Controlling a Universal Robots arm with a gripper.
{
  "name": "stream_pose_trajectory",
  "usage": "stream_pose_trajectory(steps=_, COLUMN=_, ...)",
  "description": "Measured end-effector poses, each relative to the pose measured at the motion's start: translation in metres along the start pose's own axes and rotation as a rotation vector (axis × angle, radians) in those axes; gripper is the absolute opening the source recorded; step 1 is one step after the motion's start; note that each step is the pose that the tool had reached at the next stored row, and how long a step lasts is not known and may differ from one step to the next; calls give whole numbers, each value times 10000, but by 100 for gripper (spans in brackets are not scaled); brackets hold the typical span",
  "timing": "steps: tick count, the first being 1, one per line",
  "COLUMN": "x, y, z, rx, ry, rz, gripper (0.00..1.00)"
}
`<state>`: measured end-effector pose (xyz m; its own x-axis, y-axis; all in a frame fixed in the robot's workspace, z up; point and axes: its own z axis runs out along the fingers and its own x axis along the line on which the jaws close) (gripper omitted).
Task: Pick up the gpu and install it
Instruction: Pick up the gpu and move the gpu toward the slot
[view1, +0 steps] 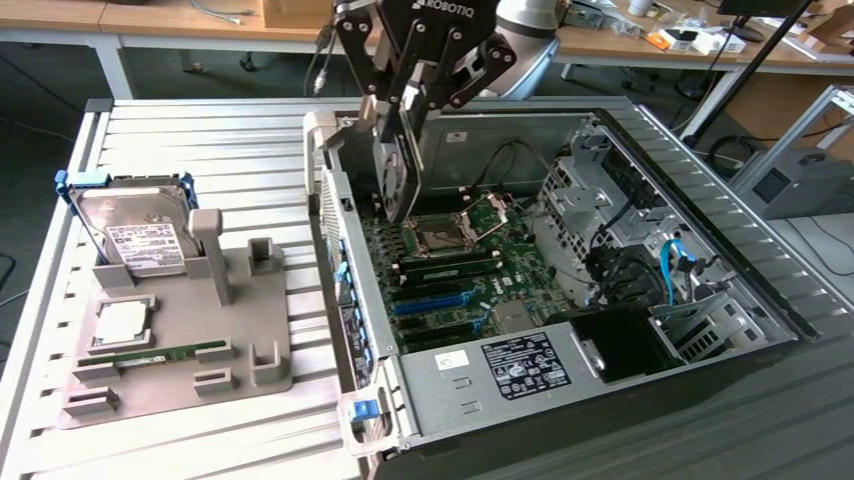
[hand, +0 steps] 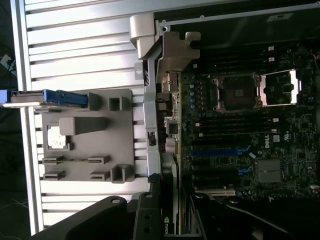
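The gpu (view1: 399, 168) hangs on edge, a thin dark card with a silver bracket at one end. My gripper (view1: 410, 100) is shut on its upper edge. The card is above the open computer case (view1: 694, 250), close to the case's wall on the exterior view's left. It is held above the motherboard (view1: 461, 265) and apart from it. In the wrist view the gpu (hand: 168, 200) runs edge-on away from my gripper (hand: 167, 227), and its silver bracket (hand: 175, 50) is at the far end, beside the case wall. The blue expansion slots (view1: 441, 300) lie nearer the camera than the card.
A grey parts holder (view1: 254, 330) stands on the slatted table (view1: 200, 140) at the exterior view's left. It carries a silver hard drive (view1: 134, 235), a processor chip (view1: 123, 320) and a green memory stick (view1: 154, 352). Drive cages and cables (view1: 627, 230) crowd the case's right side.
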<state>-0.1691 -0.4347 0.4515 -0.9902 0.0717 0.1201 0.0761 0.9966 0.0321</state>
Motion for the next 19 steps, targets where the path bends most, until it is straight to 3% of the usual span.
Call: stream_pose_trajectory(steps=19, x=-302, y=19, z=69, rx=15, ry=178, rz=7, gripper=27)
